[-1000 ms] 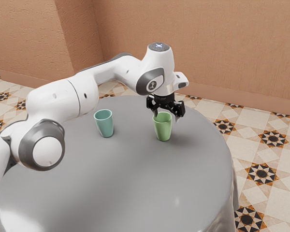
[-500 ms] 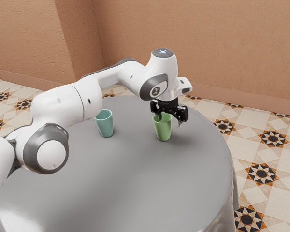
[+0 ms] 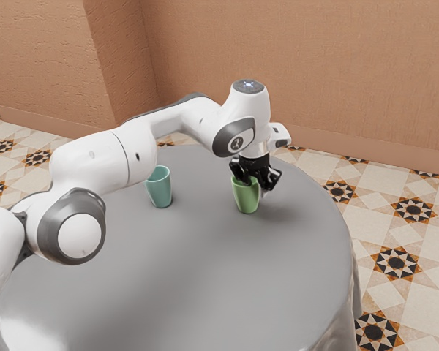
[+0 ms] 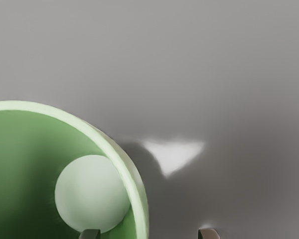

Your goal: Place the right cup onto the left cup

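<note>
Tally: one green cup (image 3: pixel 246 199) plus one teal cup (image 3: pixel 159 189), two cups in all; one round grey worktop (image 3: pixel 168 270); one white arm (image 3: pixel 95 157); one black end effector (image 3: pixel 254 187), two fingers (image 4: pixel 208 234).

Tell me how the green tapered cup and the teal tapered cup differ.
The green cup looks yellowish, the teal cup bluish. The black gripper straddles the green cup's wall, while the teal cup stands free of it. The green cup sits nearer the exterior view's right than the teal cup. Both stand upright.

Smooth green cup (image 3: pixel 245 199), perhaps plastic, glossy table (image 3: pixel 175 270), rough wall (image 3: pixel 36 58)
</note>
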